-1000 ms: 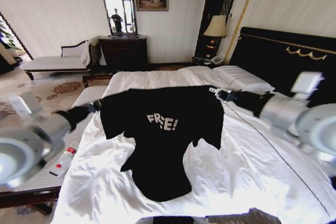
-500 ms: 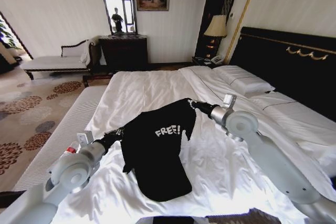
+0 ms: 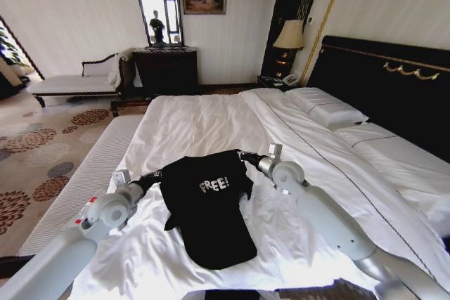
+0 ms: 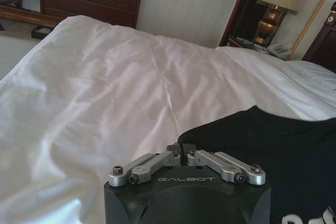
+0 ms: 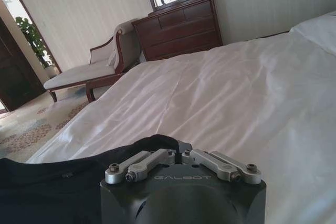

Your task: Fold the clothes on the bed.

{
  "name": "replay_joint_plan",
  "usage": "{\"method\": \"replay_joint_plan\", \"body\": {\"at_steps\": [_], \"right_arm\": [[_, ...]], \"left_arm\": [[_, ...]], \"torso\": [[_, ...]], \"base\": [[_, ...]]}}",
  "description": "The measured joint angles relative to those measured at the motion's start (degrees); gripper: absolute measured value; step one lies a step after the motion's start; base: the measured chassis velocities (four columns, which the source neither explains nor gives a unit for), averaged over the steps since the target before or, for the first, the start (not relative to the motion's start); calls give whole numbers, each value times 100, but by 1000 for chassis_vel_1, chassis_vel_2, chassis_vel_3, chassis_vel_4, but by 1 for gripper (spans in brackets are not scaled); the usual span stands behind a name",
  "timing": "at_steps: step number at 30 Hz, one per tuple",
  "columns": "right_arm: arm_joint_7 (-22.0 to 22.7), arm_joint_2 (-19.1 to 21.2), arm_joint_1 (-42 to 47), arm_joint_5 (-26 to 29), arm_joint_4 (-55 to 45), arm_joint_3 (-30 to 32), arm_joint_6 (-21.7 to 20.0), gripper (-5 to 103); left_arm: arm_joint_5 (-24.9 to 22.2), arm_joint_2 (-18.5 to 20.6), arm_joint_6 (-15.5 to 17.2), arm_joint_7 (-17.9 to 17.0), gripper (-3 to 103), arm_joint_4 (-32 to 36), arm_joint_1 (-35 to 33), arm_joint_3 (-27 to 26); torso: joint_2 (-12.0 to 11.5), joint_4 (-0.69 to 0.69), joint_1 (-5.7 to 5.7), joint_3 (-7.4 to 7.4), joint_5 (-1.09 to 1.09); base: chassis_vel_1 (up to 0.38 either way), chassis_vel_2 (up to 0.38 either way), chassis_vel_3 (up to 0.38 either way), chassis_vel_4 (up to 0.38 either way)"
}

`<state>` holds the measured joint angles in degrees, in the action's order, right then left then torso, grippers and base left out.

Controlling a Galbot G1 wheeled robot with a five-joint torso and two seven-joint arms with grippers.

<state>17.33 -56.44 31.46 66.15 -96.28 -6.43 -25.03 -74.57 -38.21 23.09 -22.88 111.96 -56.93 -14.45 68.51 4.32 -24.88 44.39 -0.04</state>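
Observation:
The clothes are one black T-shirt [image 3: 207, 209] with white "FREE!" lettering, lying on the white bed [image 3: 211, 121] near its foot. Its upper part is lifted, hanging between both grippers. My left gripper [image 3: 156, 175] is shut on the shirt's left top corner. My right gripper [image 3: 243, 154] is shut on the right top corner. In the left wrist view the fingers [image 4: 181, 153] pinch black cloth [image 4: 273, 145] above the sheet. In the right wrist view the gripper [image 5: 181, 156] holds the black cloth [image 5: 58, 190] just over the bedding.
A pale striped bench [image 3: 84, 180] runs along the bed's left side with a plastic bottle [image 3: 88, 205] on it. Pillows [image 3: 323, 107] and the dark headboard [image 3: 380, 79] stand at the right. A dresser [image 3: 165, 68] and chaise [image 3: 70, 82] stand far back.
Both grippers have lowered the shirt's top edge toward the bed and drawn closer together. The shirt went from spread wide and high to lowered and slack between the grippers.

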Motion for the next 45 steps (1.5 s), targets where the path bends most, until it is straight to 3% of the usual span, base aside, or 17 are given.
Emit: {"method": "replay_joint_plan", "body": {"at_steps": [4,7,13,14,17,22,30,34,37,41,45], "right_arm": [[-107,-589,-779,-261,1037,-479,153,1],[-389,-1282,-1534,-652,2210,-872,341,1],[-712,-1792,-2072,-1008,3521,-1180,574,1],[-777,-1951,-2212,-1099,3942,-1207,699,1],[-890,-2299,-2481,-1381,4942,-1213,1085,1],[-1290,-2797,-2835,-1889,6337,-1181,1603,1],[-1449,-3437,-2971,-2671,7331,-743,1905,1],[-1414,-3486,-2943,-2810,7436,-651,1918,1],[-1403,-3474,-2887,-2864,7448,-634,1912,1],[-1461,-3415,-2789,-3000,7379,-636,1887,0],[-1613,-3339,-2627,-3162,7255,-750,1961,15]], "left_arm": [[-237,-154,42,63,1,-874,1306,718],[-201,-502,108,105,1,-1915,2393,1391],[48,-1093,126,99,1,-2823,3343,1998],[114,-1275,117,117,1,-3114,3622,2203],[268,-1640,112,148,1,-3847,4032,2451],[450,-2006,175,212,1,-4816,4428,2597],[743,-2255,178,422,1,-5586,4555,2702],[882,-2357,128,483,1,-5773,4555,2718],[938,-2422,120,497,1,-5849,4544,2720],[940,-2493,361,366,1,-5864,4497,2649],[1009,-2530,621,298,12,-5839,4428,2604]], "torso": [[0,7,-1,0,3],[-1,-6,-3,2,0],[-1,3,-3,2,2],[-1,8,-2,0,5],[-1,6,-2,0,5],[-1,4,-3,2,3],[0,-3,-1,0,4],[0,6,0,0,3],[0,4,0,-1,4],[0,2,0,-1,4],[0,3,0,-1,5]], "base": [[0,0,0,0],[0,0,0,0],[0,0,0,0],[0,0,0,0],[0,0,0,0],[0,0,0,0],[0,0,0,0],[0,0,0,0],[0,0,0,0],[0,0,0,0],[0,0,0,0]]}}
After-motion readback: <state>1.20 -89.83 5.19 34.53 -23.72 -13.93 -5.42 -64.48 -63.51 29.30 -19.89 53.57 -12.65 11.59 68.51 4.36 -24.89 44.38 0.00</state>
